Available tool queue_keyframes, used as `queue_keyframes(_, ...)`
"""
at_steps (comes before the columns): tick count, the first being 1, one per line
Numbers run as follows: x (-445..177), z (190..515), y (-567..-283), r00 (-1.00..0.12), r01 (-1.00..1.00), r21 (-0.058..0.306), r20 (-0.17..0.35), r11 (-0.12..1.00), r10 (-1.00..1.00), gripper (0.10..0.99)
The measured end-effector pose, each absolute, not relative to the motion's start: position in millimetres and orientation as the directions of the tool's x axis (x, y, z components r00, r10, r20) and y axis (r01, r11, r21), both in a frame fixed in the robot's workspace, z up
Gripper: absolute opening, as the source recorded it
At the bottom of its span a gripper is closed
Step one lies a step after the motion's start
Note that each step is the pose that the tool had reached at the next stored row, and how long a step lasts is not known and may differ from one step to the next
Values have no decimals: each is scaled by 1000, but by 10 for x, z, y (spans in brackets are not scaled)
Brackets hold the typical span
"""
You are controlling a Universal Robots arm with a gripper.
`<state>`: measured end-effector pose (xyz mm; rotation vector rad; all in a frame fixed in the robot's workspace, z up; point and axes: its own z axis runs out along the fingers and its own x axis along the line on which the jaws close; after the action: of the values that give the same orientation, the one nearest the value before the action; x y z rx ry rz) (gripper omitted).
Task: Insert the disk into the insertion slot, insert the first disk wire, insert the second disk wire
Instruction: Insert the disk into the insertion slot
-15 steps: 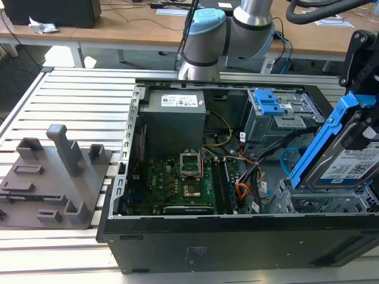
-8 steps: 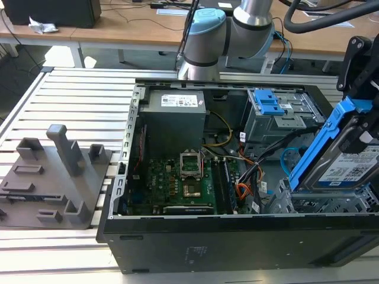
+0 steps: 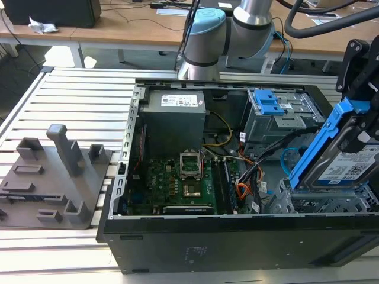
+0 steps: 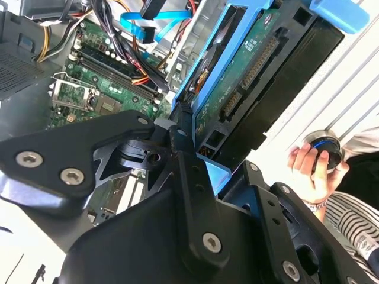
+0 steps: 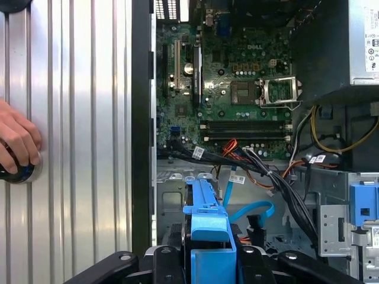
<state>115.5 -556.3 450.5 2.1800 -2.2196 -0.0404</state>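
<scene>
Exterior view: black gripper point(image 3: 362, 127) sits at the exterior view's right w/ the hard drive point(image 3: 352, 168) clamped btwn its fingers. Its jaws are closed onto the drive's blue frame, no wider than the frame itself. Drive is tilted: high end up by the gripper, low end down at the top of the silver perforated drive cage point(image 3: 308, 204). Can't tell if it touches the metal there, but it's not seated flat in the bay. Second wrist view gives the grip close up: gripper point(image 4: 210, 157) on both sides of the blue frame, hard drive point(image 4: 249, 71) w/ its green circuit-board side & connector row facing the cam. First wrist view has the gripper point(image 5: 210, 263) at the frame's near end & the hard drive point(image 5: 207, 216) edge-on over the open computer case point(image 5: 142, 118). Light-blue cable point(image 3: 286, 158) loops inside the case just beside the cage. In the first wrist view the same light-blue cable point(image 5: 254, 208) lies next to the black cable bundle point(image 5: 278, 177), apart from the drive. Darker bay w/ blue latch point(image 3: 269, 103) sits past the cage, motherboard point(image 3: 183, 177) mid-case. A person's hand point(image 5: 15, 139) rests on a round black knob point(image 5: 18, 173) on the slatted table point(image 5: 77, 118), well apart from the case.
</scene>
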Motion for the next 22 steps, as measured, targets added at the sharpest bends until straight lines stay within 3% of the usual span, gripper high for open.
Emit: queue_keyframes(22, 1193, 4244, -5510, -18, -999, 41, 3, 18, -1000, 365)
